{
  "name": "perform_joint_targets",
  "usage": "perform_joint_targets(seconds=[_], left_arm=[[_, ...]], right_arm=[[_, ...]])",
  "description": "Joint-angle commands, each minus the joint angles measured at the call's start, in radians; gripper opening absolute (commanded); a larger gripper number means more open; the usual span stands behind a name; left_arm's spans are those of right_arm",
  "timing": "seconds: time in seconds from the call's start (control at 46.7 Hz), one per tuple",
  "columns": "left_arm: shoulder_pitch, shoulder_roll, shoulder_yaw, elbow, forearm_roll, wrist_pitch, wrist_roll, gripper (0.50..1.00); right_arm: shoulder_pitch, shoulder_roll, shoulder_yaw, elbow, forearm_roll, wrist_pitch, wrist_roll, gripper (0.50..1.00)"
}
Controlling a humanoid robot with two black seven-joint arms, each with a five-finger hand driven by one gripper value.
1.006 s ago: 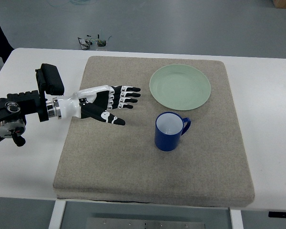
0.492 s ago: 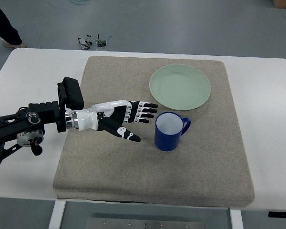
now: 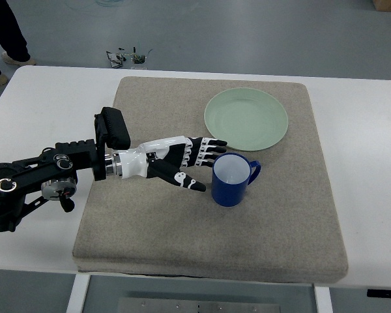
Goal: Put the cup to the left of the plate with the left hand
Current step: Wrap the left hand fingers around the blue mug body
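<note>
Blue cup (image 3: 231, 180) stands upright on the grey mat (image 3: 150, 228), just below the green plate (image 3: 246, 119). The left hand (image 3: 182, 160) reaches beside it, fingers spread, grasping nothing.

Mat (image 3: 182, 254) left of plate (image 3: 246, 119) is bare, w/ room for a hand to pass. Left hand (image 3: 182, 160) reaches in low across mat's middle, fingers (image 3: 208, 149) spread, tips just beside cup (image 3: 232, 179). Cup stands near plate's front edge, handle to the right, narrow gap btwn them. Front and right of mat also bare.
</note>
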Motion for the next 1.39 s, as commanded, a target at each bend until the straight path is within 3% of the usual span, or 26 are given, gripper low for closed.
perform_joint_targets(seconds=[0.0,1.091,1.37], left_arm=[[0.0,-0.023,0.003,0.018,0.001,0.0,0.0,0.994],[-0.015,-0.207,0.003,0.192,0.038,0.012,0.005,0.994],[-0.015,-0.221,0.003,0.195,0.04,0.014,0.005,0.994]], right_arm=[[0.0,0.0,-0.001,0.0,0.0,0.0,0.0,0.934],[0.0,0.0,-0.001,0.0,0.0,0.0,0.0,0.934],[0.0,0.0,-0.001,0.001,0.0,0.0,0.002,0.934]])
